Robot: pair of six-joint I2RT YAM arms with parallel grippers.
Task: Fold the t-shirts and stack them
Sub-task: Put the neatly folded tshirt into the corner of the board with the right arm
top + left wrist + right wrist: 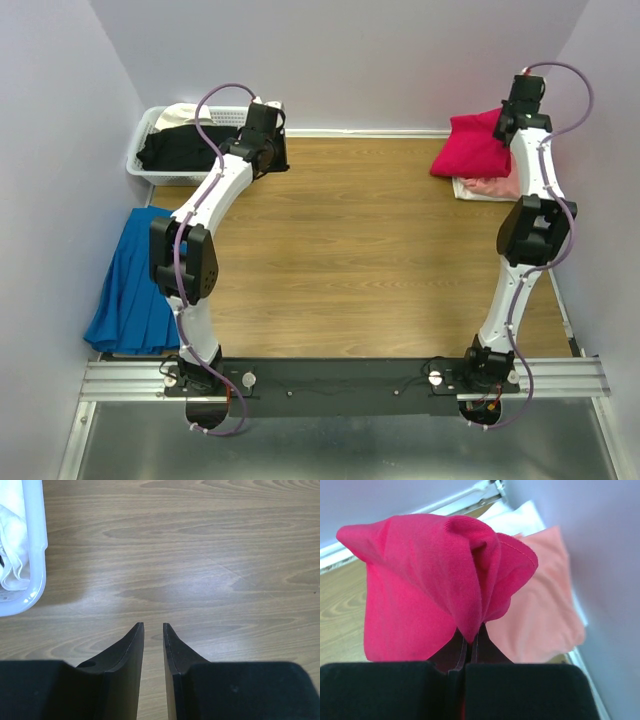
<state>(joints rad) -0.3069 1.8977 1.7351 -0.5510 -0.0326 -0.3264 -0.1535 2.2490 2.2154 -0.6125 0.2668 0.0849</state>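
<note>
**Red t-shirt (468,145) gripped at the far right corner**

We see the right fingers (462,655) clenched on a bunched fold of the red t-shirt. The cloth drapes over their tips and hides them. The shirt is at the far right corner of the surface (380,270), close to the right wall. It overlaps a salmon-pink t-shirt (545,605) that lies flat beside it and partly under it. A white t-shirt (525,520) shows under the pink one at its far edge. We cannot tell whether the red shirt's lower edge rests on that stack or hangs just above it.

The left fingers (139,639) are released: narrow gap between them, nothing in it, bare wood below. They point down just to the right of the white lattice basket (148,135) at the far left corner. In the basket we see a black t-shirt (180,150) with a cream garment (185,112) behind it. A blue cloth (130,285) lies along the left edge of the surface, well apart from the stack.
</note>
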